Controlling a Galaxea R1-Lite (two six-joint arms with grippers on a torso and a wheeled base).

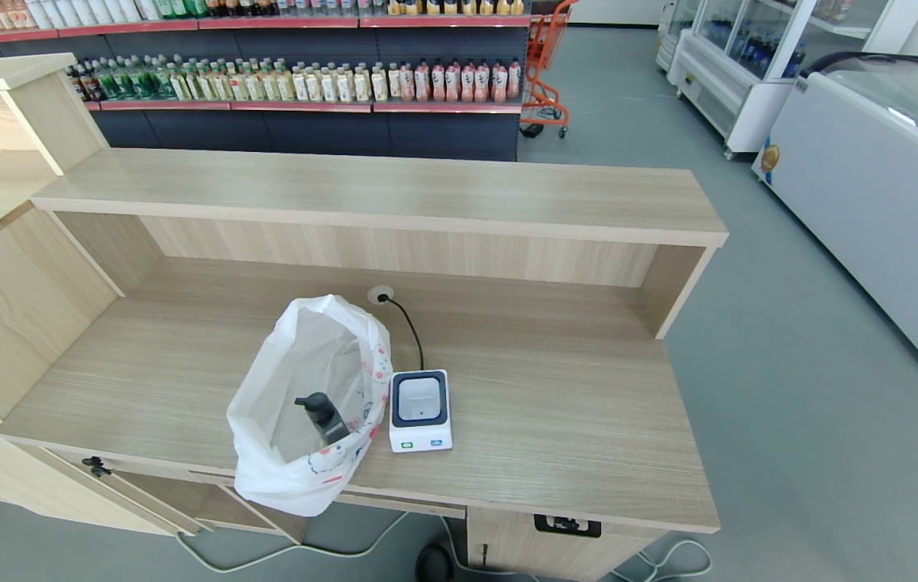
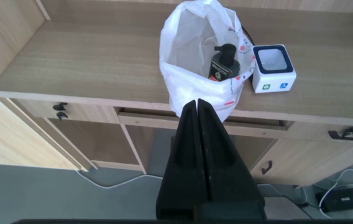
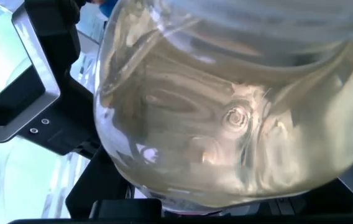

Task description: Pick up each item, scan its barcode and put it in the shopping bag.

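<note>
Left tool pressed closed, empty, off the bench front, near the shopping bag | right tool grips a clear bottle of pale liquid | head view: black pump bottle inside the bag, scanner just beside it, cable running toward the back.

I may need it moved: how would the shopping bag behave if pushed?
The shopping bag looks thin and floppy, so it would probably crumple rather than slide. It bulges over the counter edge with a pump bottle inside, so it might topple off.
</note>
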